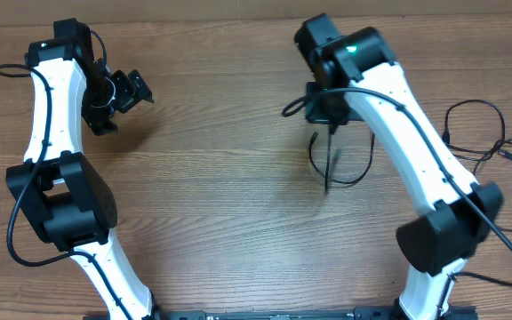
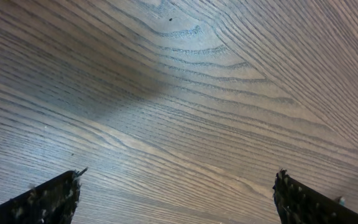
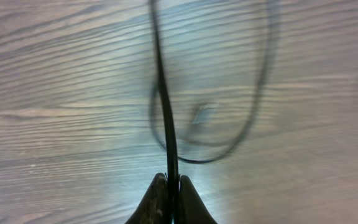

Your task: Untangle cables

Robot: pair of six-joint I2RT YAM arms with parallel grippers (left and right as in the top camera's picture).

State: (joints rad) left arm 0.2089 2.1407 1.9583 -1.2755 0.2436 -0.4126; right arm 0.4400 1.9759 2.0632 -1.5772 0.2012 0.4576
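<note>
Overhead: the right gripper point(image 1: 332, 123) holds a black cable point(image 1: 325, 169) at the middle of the surface point(image 1: 212, 196), more cables point(image 1: 487, 133) lying at the right edge, the left gripper point(image 1: 121, 93) far left. Only the right wrist view shows the jaws pinched tight on the strand; the left wrist and overhead views both show the left gripper spread wide, holding nothing.

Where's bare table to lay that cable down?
The widest bare stretch of table is the centre, between the left hand and the held cable pinched in the right hand. It is crowded at the right edge, where loose cables sprawl beside the right arm.
</note>
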